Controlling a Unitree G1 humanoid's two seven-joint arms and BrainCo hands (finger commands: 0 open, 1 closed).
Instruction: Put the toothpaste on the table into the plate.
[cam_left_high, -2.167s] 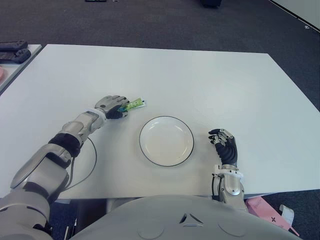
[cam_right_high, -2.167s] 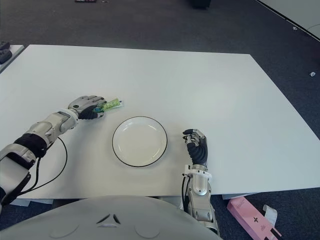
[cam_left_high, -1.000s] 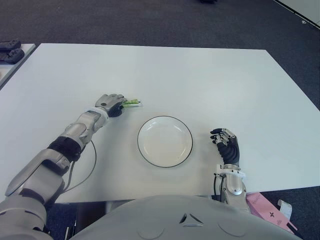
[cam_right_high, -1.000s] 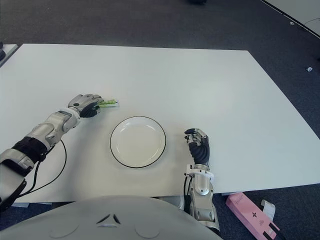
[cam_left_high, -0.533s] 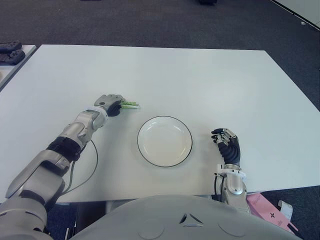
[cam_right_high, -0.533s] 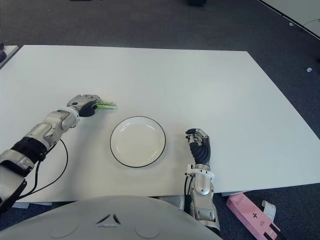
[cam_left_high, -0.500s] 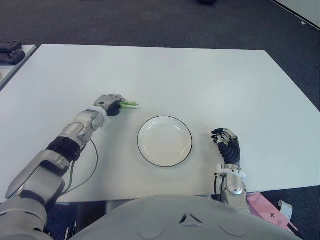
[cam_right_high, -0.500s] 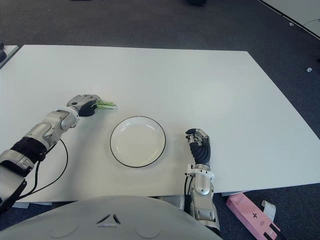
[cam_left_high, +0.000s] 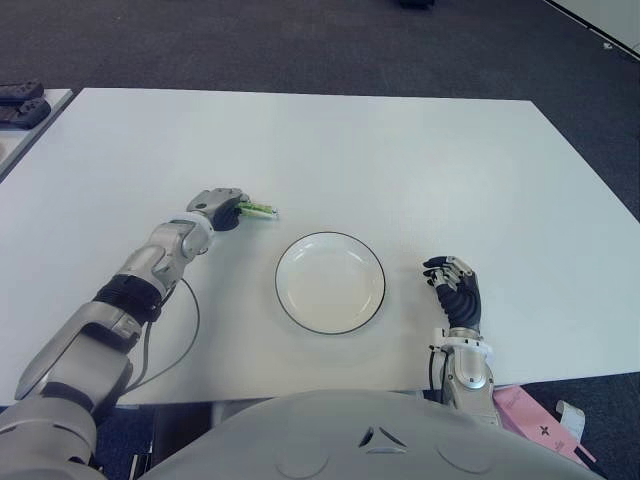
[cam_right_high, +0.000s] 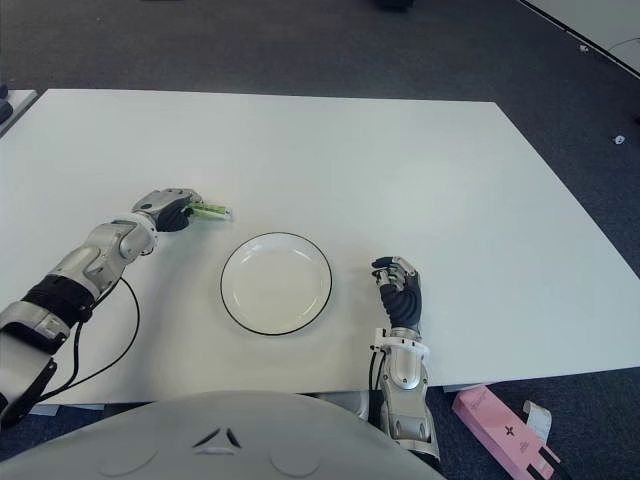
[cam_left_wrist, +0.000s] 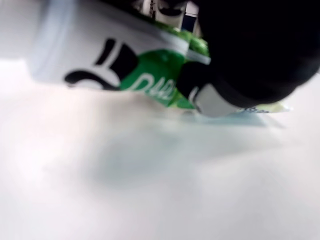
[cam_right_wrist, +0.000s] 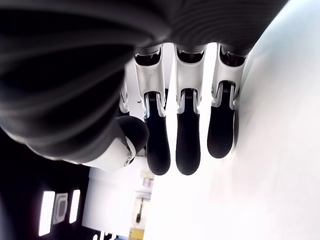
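On the white table (cam_left_high: 400, 160), our left hand (cam_left_high: 218, 207) grips the toothpaste (cam_left_high: 257, 209), left of the empty plate (cam_left_high: 330, 283). Our right hand (cam_left_high: 455, 295) shows right of the plate, fingers loosely curled, holding nothing.

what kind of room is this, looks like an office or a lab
Probably an office or lab test area rather than a home: a large bare white table stands on dark grey carpet, set only with a plate and the toothpaste in the left hand.

l hand (cam_right_high: 168, 212) grips toothpaste (cam_right_high: 211, 210), left of plate (cam_right_high: 276, 283).
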